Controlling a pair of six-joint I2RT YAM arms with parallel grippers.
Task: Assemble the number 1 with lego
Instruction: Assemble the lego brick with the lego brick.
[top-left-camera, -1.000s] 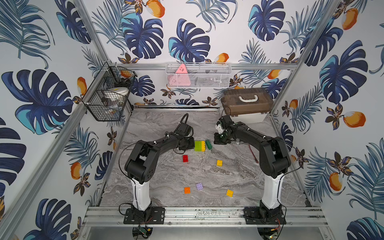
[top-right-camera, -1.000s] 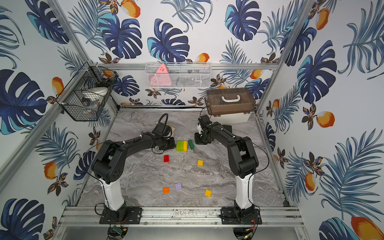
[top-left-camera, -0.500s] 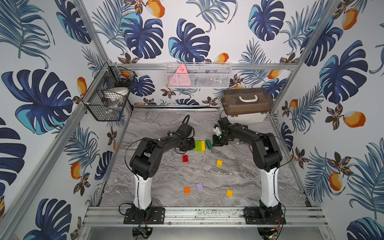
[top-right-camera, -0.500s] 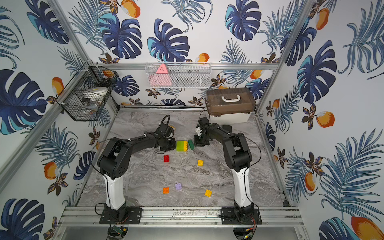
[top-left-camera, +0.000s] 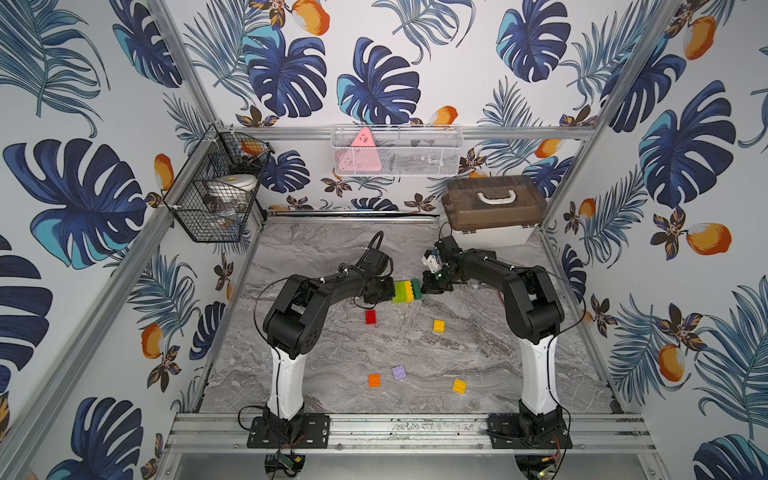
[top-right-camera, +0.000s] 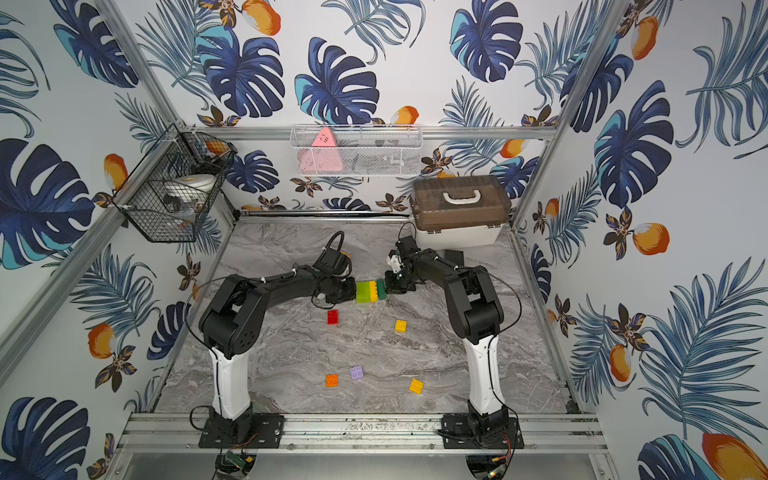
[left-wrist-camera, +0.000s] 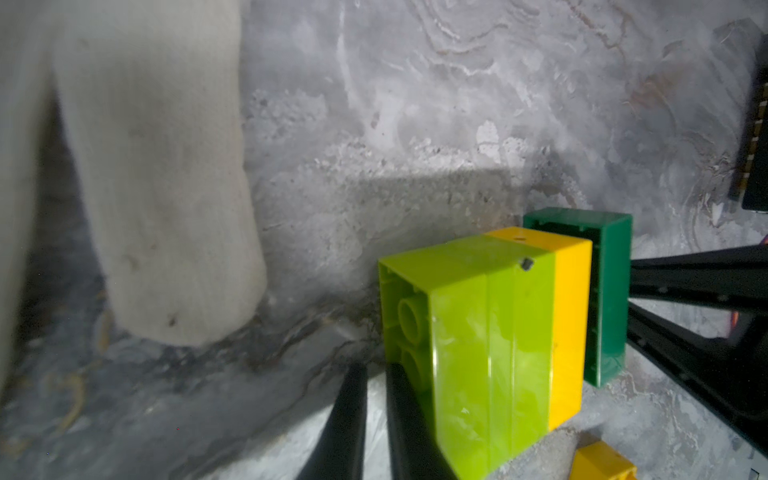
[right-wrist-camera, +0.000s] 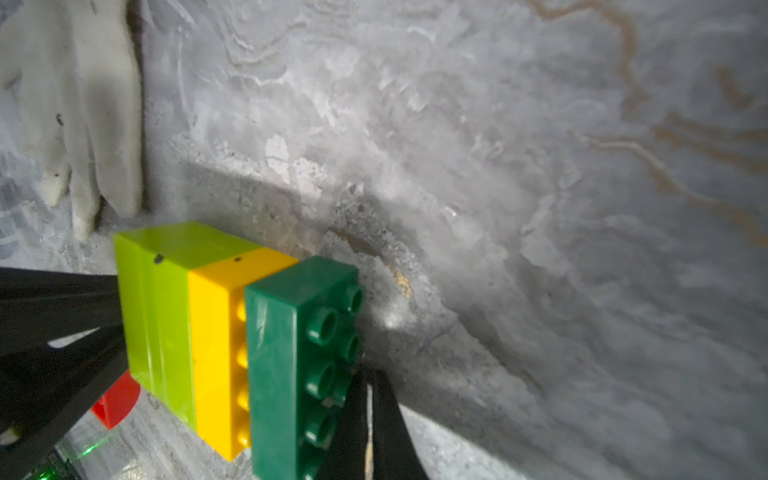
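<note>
A block of lego (top-left-camera: 407, 291) lies on its side on the marble table (top-left-camera: 332, 249), layered lime, yellow, dark green; both top views show it (top-right-camera: 370, 291). The dark green brick (right-wrist-camera: 291, 365) sits offset on the yellow brick (right-wrist-camera: 216, 353), with yellow studs showing in the seam. My left gripper (left-wrist-camera: 376, 370) is shut and empty, its tips against the lime end (left-wrist-camera: 478, 353). My right gripper (right-wrist-camera: 368, 374) is shut and empty, tips against the green studded face. Loose bricks lie nearer the front: red (top-left-camera: 370, 316), yellow (top-left-camera: 439, 326), orange (top-left-camera: 374, 380), lilac (top-left-camera: 399, 372), yellow (top-left-camera: 459, 386).
A white knitted glove (left-wrist-camera: 158, 187) lies on the table just behind the block. A brown lidded box (top-left-camera: 492, 208) stands at the back right. A black wire basket (top-left-camera: 216, 195) hangs on the left wall and a white mesh basket (top-left-camera: 395, 149) on the back wall.
Both grippers' jaws have closed. Both arms have shifted their elbows while the tips stay at the block's two ends. The lime and yellow part has moved a little to the right, and the green brick has straightened up against it.
</note>
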